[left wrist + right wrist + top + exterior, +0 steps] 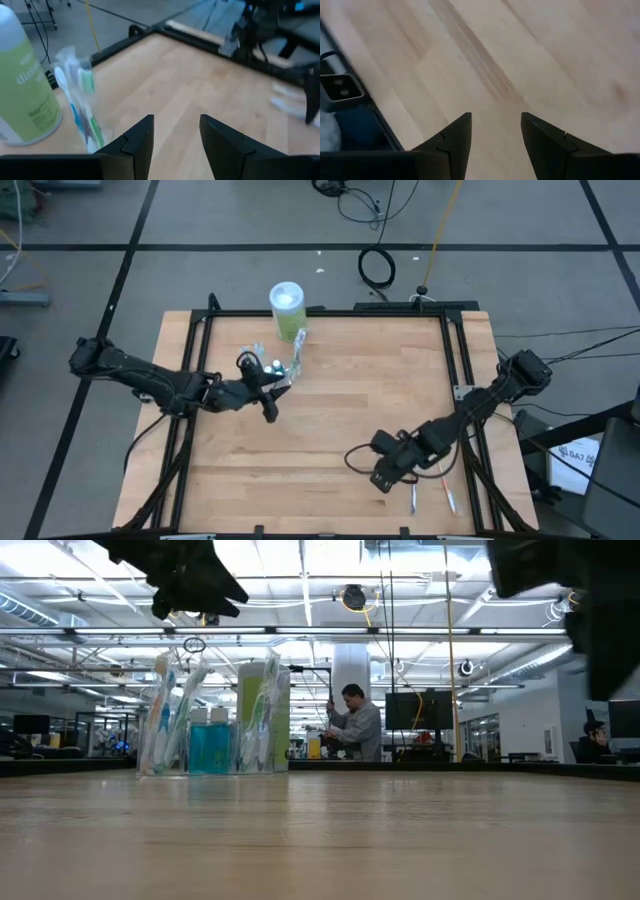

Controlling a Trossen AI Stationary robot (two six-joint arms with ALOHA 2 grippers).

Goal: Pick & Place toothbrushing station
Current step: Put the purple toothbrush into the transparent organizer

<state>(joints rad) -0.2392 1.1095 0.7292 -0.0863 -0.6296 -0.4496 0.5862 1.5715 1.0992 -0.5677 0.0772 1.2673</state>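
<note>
Dark left tool (272,402) open, empty, beside toothbrushes (283,370); right tool (385,476) open, low over table (330,410).

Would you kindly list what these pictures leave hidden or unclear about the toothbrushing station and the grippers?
- Clear cup: low view, its contents overlap, so brushes cannot be counted.
- Green bottle: left wrist view, label blurred, top cut off by the edge.
- Two thin items near the right gripper: high view, too small to identify.
- Left gripper: low view, the top edge cuts off its arm.
</note>
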